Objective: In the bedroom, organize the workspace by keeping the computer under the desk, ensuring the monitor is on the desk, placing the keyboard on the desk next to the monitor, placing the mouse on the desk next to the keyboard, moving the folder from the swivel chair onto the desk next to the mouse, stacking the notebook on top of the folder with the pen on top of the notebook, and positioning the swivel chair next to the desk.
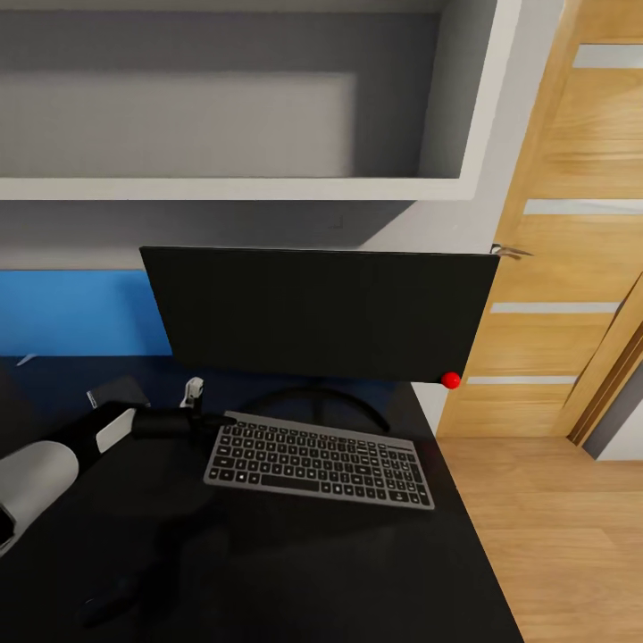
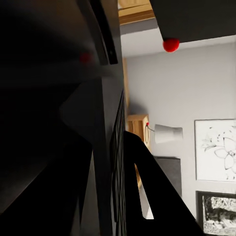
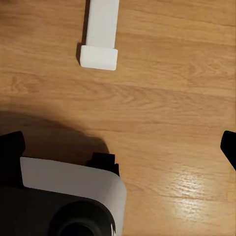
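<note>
While the keyboard (image 1: pixel 320 462) lies on the desk (image 1: pixel 295 572) just before the monitor (image 1: pixel 321 313), my left gripper (image 1: pixel 214 420) touches the keyboard's far-left corner; I cannot tell its opening.

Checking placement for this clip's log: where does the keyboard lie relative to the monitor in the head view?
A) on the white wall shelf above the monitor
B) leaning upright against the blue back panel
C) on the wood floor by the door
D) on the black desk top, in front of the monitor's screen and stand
D: the keyboard lies flat on the desk, just in front of the arc stand of the monitor.
</note>
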Available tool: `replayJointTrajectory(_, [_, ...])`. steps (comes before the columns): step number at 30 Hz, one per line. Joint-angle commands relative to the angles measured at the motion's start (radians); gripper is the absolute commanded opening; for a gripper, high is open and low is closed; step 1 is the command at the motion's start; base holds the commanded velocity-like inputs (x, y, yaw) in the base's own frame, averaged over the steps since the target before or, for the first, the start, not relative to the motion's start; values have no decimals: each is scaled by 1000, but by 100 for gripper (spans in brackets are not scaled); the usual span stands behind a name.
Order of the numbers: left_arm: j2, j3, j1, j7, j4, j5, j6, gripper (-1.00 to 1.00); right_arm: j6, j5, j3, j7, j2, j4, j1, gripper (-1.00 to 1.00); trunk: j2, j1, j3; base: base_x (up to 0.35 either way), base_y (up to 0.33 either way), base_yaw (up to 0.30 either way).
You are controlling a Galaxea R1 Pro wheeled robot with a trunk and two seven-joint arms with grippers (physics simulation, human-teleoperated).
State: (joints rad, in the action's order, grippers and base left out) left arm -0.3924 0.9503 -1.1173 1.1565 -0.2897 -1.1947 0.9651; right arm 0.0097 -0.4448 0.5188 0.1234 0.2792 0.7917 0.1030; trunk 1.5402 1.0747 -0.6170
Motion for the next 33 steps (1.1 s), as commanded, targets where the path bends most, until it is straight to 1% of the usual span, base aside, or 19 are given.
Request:
replayJointTrajectory(1, [0, 13, -4, 2, 3, 7, -5, -100, 1, -9, 6, 8, 1, 3, 0, 100, 1, 0, -1, 0, 0, 0])
replayJointTrajectory(4, [7, 12, -13, -2, 10, 7, -5, -100, 0, -9, 5, 8, 1, 3, 0, 100, 1, 0, -1, 0, 0, 0])
replayJointTrajectory(10, [29, 4, -31, -52, 15, 5, -5, -100, -1, -9, 6, 10, 1, 3, 0, 100, 1, 0, -1, 0, 0, 0])
replayJointTrajectory(14, [42, 3, -42, -64, 17, 4, -5, -100, -2, -9, 5, 11, 1, 3, 0, 100, 1, 0, -1, 0, 0, 0])
replayJointTrajectory(15, [45, 2, -44, -66, 24, 4, -5, 100, -2, -9, 5, 11, 1, 3, 0, 100, 1, 0, -1, 0, 0, 0])
replayJointTrajectory(20, [48, 1, -49, -69, 56, -2, -6, 100, -2, -9, 6, 11, 1, 3, 0, 100, 1, 0, -1, 0, 0, 0])
replayJointTrajectory(30, [46, 0, -50, -70, 63, -4, -8, 100, -1, -8, 6, 13, 1, 1, 0, 100, 1, 0, -1, 0, 0, 0])
replayJointTrajectory(32, [45, -1, -51, -73, 75, -4, -23, 100, -1, -8, 6, 13, 1, 1, 0, 100, 1, 0, -1, 0, 0, 0])
replayJointTrajectory(33, [46, -3, -51, -85, 86, -5, -46, 100, -1, -8, 6, 13, 1, 1, 0, 100, 1, 0, -1, 0, 0, 0])
